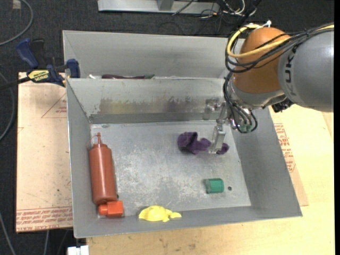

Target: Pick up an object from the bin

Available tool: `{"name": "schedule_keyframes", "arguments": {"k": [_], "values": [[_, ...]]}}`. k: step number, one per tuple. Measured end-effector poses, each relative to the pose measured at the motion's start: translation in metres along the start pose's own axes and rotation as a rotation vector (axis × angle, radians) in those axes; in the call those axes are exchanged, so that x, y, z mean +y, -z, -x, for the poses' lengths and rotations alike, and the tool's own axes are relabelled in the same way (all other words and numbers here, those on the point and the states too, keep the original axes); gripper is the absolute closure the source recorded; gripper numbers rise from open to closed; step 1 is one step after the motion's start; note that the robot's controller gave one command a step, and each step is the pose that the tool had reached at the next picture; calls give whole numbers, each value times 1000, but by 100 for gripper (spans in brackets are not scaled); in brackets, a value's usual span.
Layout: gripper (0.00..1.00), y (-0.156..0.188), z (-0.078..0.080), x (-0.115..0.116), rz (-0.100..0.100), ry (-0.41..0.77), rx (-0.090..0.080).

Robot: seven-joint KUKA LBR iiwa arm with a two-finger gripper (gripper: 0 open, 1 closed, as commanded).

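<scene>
My gripper (218,141) hangs low in the right half of the bin, near the back wall. It stands at the right end of a crumpled purple thing (191,143), which lies on the bin floor and shows on both sides of it. Whether the purple thing is gripped cannot be made out. A small green block (214,185) lies on the floor a little nearer the front, apart from the gripper.
A red-brown bottle (102,173) with an orange cap (111,209) lies along the left wall. A yellow lump (158,214) rests by the front wall. The arm with its orange cover comes in over the bin's right rim.
</scene>
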State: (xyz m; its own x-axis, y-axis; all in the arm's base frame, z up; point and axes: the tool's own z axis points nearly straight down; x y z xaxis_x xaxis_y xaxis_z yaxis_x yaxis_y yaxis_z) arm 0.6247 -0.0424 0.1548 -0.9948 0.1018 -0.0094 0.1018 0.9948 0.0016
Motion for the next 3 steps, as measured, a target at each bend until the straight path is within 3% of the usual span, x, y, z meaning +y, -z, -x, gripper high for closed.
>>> {"name": "schedule_keyframes", "arguments": {"k": [1,2,3], "values": [[0,-60,0,1,2,-111,-2],[100,-84,-6,12,1,-48,-2],[100,-84,-6,12,1,-48,-2]]}}
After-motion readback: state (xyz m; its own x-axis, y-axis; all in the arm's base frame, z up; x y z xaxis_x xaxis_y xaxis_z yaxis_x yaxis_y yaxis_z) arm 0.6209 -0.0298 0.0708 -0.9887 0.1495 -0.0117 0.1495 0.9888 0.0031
